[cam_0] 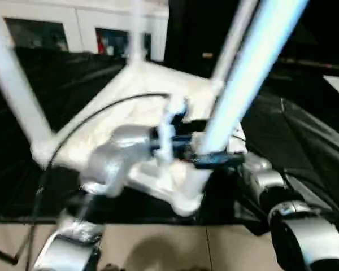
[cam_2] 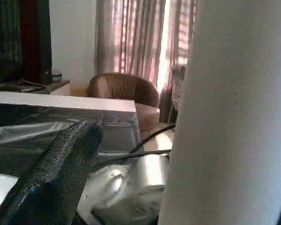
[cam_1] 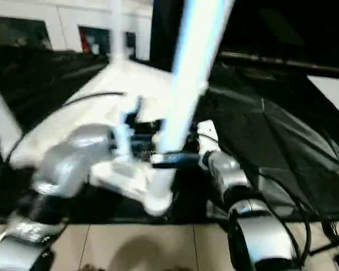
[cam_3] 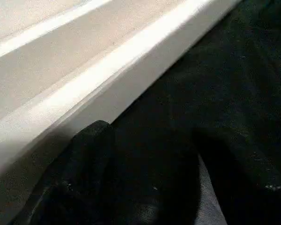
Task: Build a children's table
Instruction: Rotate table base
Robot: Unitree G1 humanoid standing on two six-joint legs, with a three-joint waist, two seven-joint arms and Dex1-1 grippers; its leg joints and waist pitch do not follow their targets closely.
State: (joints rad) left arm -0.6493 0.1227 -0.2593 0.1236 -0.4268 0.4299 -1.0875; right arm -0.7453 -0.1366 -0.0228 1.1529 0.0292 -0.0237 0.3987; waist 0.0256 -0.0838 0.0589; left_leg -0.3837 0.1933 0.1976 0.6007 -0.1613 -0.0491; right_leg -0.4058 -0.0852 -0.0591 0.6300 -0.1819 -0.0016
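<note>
I am counting one white tabletop (cam_0: pixel 141 84) lying upside down, four white legs standing up from it – near (cam_0: pixel 243 84), left (cam_0: pixel 14 84), far (cam_0: pixel 137 28), right (cam_0: pixel 234 34) – two silver forearms, and two black cables (cam_0: pixel 96 113)

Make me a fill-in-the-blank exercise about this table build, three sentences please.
1. The white tabletop lies upside down on a ____ cover.
2. ____ legs stand up from the tabletop's corners.
3. The left tool is at the leg in the corner ____ to the robot.

Missing words: black; four; nearest
</note>
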